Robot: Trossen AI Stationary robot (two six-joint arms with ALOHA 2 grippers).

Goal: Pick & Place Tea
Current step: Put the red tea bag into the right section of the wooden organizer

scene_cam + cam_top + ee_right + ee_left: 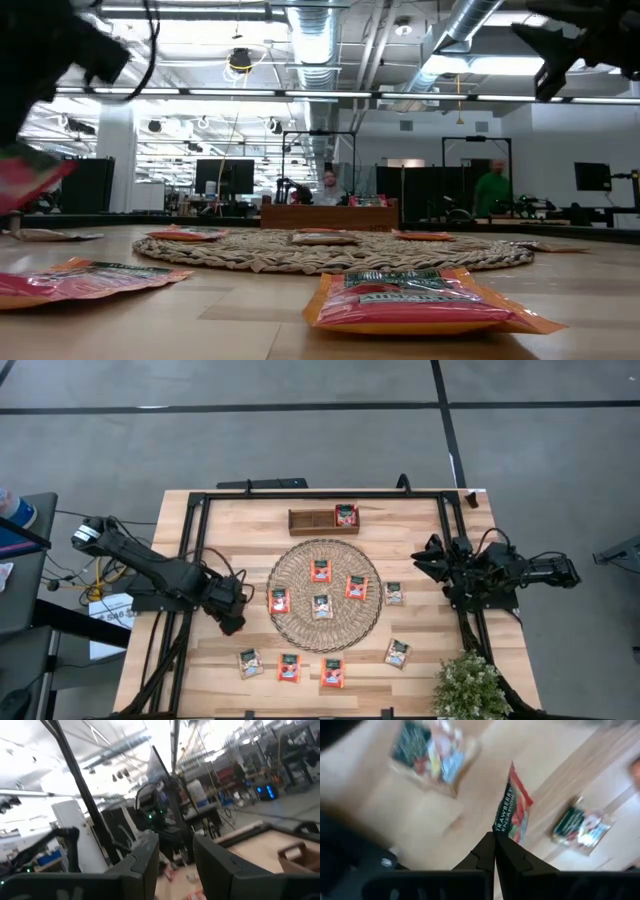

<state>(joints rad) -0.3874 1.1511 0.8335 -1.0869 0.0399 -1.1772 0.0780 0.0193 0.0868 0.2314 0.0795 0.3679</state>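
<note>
My left gripper point(232, 622) hangs over the table's left side, left of the round woven mat point(323, 622), shut on a red tea sachet point(512, 810). The low view shows this sachet at its left edge point(28, 180), above the tabletop. Several more sachets lie flat on the mat point(321, 571), and others lie on the bare wood near the front edge point(289, 667) and right of the mat point(394, 593). One sachet point(346, 515) sits in the wooden tray point(310, 520). My right gripper point(420, 555) waits open at the table's right edge. My left gripper pinches the red sachet by one end point(503, 831) between its two fingers, which come from above and point down. The sachet hangs below the fingers, seen nearly edge-on, lifted clear of the table.
The wooden compartment tray stands at the far edge, behind the mat. A potted plant point(470, 685) stands at the near right corner. Black frame rails point(197, 550) run along the table's left, right and far sides. Two sachets point(432, 752) point(582, 826) lie on the wood below the left gripper.
</note>
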